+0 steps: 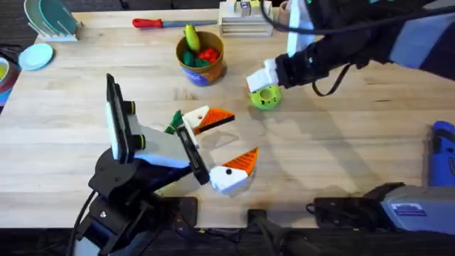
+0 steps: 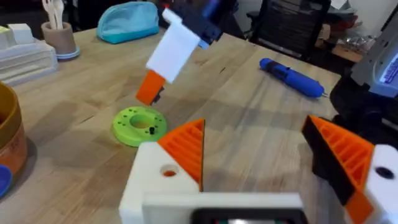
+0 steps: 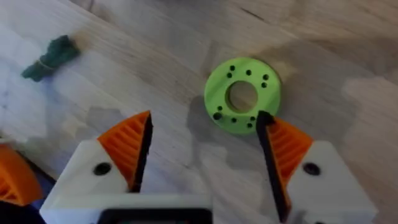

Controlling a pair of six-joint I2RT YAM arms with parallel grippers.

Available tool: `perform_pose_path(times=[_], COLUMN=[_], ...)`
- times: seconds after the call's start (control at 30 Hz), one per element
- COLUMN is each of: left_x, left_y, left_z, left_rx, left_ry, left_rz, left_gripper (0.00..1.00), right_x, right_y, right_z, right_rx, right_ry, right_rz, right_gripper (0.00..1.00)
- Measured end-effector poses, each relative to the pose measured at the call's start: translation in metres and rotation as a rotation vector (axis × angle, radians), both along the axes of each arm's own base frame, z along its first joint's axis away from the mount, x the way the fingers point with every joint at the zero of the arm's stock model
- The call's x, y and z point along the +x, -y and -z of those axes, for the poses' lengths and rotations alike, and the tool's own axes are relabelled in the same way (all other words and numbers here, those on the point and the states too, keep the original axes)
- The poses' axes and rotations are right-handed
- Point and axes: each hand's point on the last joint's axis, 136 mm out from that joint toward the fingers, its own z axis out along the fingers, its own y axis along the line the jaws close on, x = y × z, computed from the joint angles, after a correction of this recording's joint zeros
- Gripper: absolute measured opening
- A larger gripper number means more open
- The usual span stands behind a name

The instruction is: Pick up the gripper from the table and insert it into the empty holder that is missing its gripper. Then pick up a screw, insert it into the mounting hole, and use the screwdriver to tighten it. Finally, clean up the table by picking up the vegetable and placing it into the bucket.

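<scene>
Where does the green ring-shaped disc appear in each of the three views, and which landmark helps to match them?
Overhead: the green disc lies right of the bucket, under the right hand.
Left wrist: the disc lies left of centre on the table, below the right hand's orange tip.
Right wrist: the disc lies upper centre, between and beyond the fingers.
Shared landmark: the right hand, close above the disc in all views.

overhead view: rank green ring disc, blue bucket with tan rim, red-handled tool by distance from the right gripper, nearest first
From the right gripper:
1. Flat green ring-shaped disc, on the table directly under the fingertips.
2. Round blue bucket with tan-orange rim, holding toy vegetables, off toward the table's middle.
3. Slim red-handled tool with silver blade, lying at the table's far edge beyond the bucket.
</scene>
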Motion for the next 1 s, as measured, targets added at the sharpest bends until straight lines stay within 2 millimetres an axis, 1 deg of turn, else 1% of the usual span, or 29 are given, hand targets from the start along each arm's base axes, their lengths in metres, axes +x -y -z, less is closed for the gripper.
perform_pose_path(times=[0.17,0.27,0.37,0.5,0.57,0.67,0.77,0.8,0.87,0.9,1.0], left_x=[0.0,0.0,0.0,0.0,0.0,0.0,0.0,0.0,0.0,0.0,0.0], left_y=[0.0,0.0,0.0,0.0,0.0,0.0,0.0,0.0,0.0,0.0,0.0], left_z=[0.0,0.0,0.0,0.0,0.0,0.0,0.0,0.0,0.0,0.0,0.0], left_rx=[0.0,0.0,0.0,0.0,0.0,0.0,0.0,0.0,0.0,0.0,0.0], left_ry=[0.0,0.0,0.0,0.0,0.0,0.0,0.0,0.0,0.0,0.0,0.0], left_rz=[0.0,0.0,0.0,0.0,0.0,0.0,0.0,0.0,0.0,0.0,0.0], left_gripper=[0.993,0.993,0.993,0.993,0.993,0.993,0.992,0.993,0.993,0.993,0.993], right_x=[0.001,0.001,-0.002,-0.004,-0.004,-0.003,-0.003,-0.003,-0.002,-0.002,-0.001], right_y=[0.005,0.005,0.002,-0.005,-0.009,-0.011,-0.01,-0.009,-0.009,-0.009,-0.008], right_z=[0.011,0.022,0.034,0.048,0.055,0.062,0.069,0.07,0.069,0.069,0.069], right_rx=[-0.118,-0.205,-0.27,-0.315,-0.333,-0.361,-0.383,-0.389,-0.391,-0.392,-0.399], right_ry=[0.049,0.072,0.075,0.071,0.072,0.075,0.067,0.068,0.071,0.071,0.075], right_rz=[-0.062,-0.099,-0.133,-0.167,-0.18,-0.188,-0.191,-0.187,-0.184,-0.183,-0.176], right_gripper=[0.933,0.922,0.689,0.564,0.486,0.403,0.279,0.244,0.217,0.189,0.069])
